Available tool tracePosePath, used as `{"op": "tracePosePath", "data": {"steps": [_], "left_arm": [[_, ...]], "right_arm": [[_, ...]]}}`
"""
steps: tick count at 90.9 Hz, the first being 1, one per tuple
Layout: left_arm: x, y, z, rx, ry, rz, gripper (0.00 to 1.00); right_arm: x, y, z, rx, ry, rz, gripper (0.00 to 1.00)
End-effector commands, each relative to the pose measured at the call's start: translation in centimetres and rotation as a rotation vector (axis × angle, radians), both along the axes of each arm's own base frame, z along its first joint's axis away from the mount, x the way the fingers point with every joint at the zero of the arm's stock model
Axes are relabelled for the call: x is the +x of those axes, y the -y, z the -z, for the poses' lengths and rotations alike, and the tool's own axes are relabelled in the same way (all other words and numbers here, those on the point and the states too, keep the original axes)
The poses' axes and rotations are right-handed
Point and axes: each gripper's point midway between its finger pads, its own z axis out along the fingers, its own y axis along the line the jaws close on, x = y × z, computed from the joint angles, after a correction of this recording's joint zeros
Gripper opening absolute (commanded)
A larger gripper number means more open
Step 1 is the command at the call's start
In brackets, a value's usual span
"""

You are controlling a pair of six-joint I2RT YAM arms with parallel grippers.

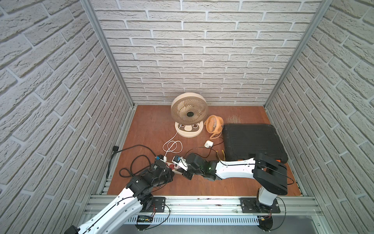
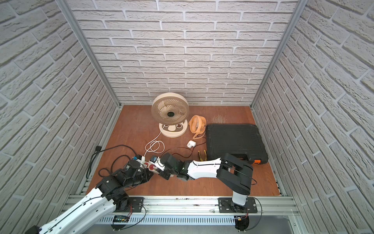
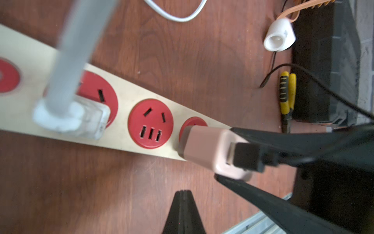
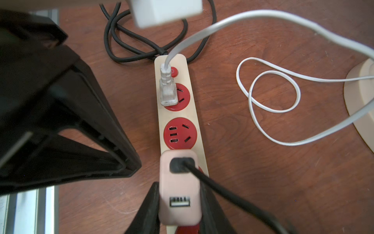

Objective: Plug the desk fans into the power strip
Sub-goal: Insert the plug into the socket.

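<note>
The power strip [image 4: 179, 114] lay on the table [image 4: 263, 172] between the arms — the right gripper [image 4: 180, 202] pinched a pink adapter [image 4: 179, 182] against its third socket. The left gripper [image 3: 183, 200] hung beside the strip, jaws pressed together.

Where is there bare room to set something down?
Far left, between the large round cream fan and the left wall; also the middle of the near edge. Crowded around the cream red-socketed power strip: cords, pink adapter.

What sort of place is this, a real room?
Probably a robot test booth, not a real room: brick-patterned wall panels in silver metal framing, and a white-and-black robot arm bolted to a grooved metal rail.
</note>
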Motion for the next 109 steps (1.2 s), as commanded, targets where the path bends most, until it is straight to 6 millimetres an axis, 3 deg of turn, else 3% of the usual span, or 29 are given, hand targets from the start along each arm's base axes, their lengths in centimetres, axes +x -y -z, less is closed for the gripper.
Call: {"op": "tracePosePath", "data": {"steps": [1,6,21,58,88,109], "left_arm": [[0.2,-1.0,-1.1,0.032,0.036,-0.021,0.00],[0.3,-1.0,-1.5,0.029,0.046,-0.025,0.01],[0.9,-0.9,-2.1,0.038,0.057,-0.022,0.17],[1.8,-0.4,-2.6,0.044,0.063,-0.013,0.17],[2.7,-0.3,-4.0,0.038,0.094,-0.013,0.19],[2.9,-0.5,-4.0,0.044,0.094,-0.019,0.20]], "right_arm": [[-3.5,6.9,8.6,-0.327,-0.192,0.015,0.03],[-3.4,6.9,8.7,-0.340,-0.183,0.014,0.03],[-3.4,7.1,9.4,-0.399,-0.147,0.007,0.03],[-4.6,8.6,12.2,-0.372,-0.233,0.052,0.03],[-3.6,8.0,9.6,-0.406,-0.133,0.036,0.03],[-4.8,8.0,11.5,-0.378,-0.197,0.033,0.03]]}}
